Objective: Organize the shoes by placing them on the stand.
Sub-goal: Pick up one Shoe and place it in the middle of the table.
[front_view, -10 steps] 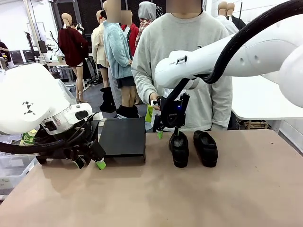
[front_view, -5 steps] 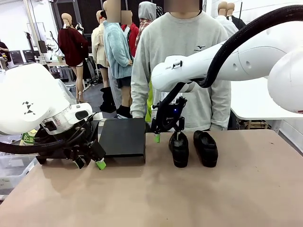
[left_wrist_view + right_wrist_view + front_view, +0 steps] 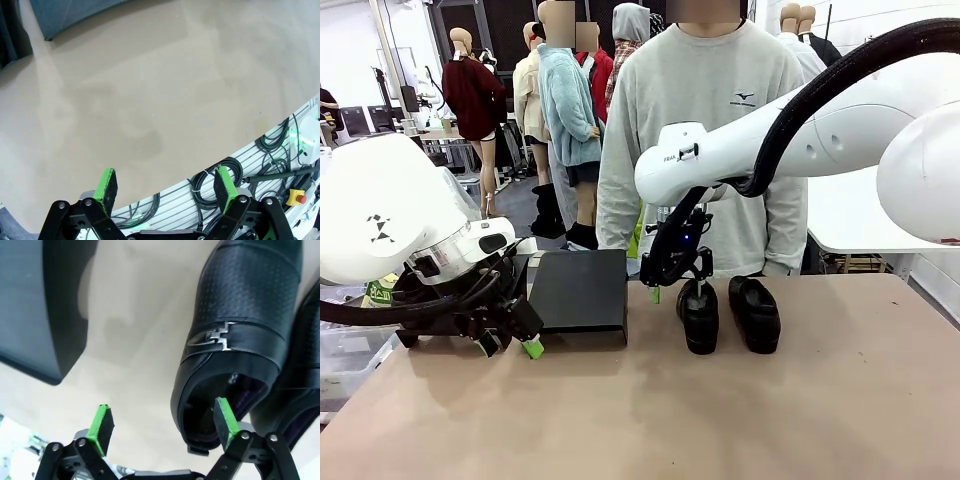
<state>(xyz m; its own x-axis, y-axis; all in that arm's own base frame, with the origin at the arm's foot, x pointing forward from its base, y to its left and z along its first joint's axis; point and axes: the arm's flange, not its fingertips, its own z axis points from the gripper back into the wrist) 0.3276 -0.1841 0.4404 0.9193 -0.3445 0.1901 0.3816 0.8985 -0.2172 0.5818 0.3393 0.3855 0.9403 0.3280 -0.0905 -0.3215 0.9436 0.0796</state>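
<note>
Front view has the widest sweep: a tan table [image 3: 620, 420] with a person [image 3: 710, 110] in a grey sweatshirt at its far edge. The white right arm [image 3: 800, 140] reaches in across the middle, and the left arm [image 3: 390, 210] is hunched low at the table's left edge. A black stand [image 3: 580, 292] sits left of centre. Just right of it two black shoes stand side by side on the tabletop, toes towards the person: the stand-side shoe [image 3: 699, 318] and the outer shoe [image 3: 755, 313]. Neither is on the stand. The right gripper [image 3: 675, 288] hangs at the heel of the stand-side shoe, and the left gripper [image 3: 510, 345] lies near the stand's front corner. Right wrist view adds what the front cannot. The right gripper [image 3: 164, 422] has its jaws spread wide and holds nothing, one green pad at the heel opening of the stand-side shoe [image 3: 240, 315], the other over bare table. A metal buckle [image 3: 214, 338] crosses the shoe's perforated upper. Left wrist view shows the left gripper [image 3: 167, 187] equally wide apart, holding nothing, over the table's edge above coiled cables [image 3: 220, 175].
</note>
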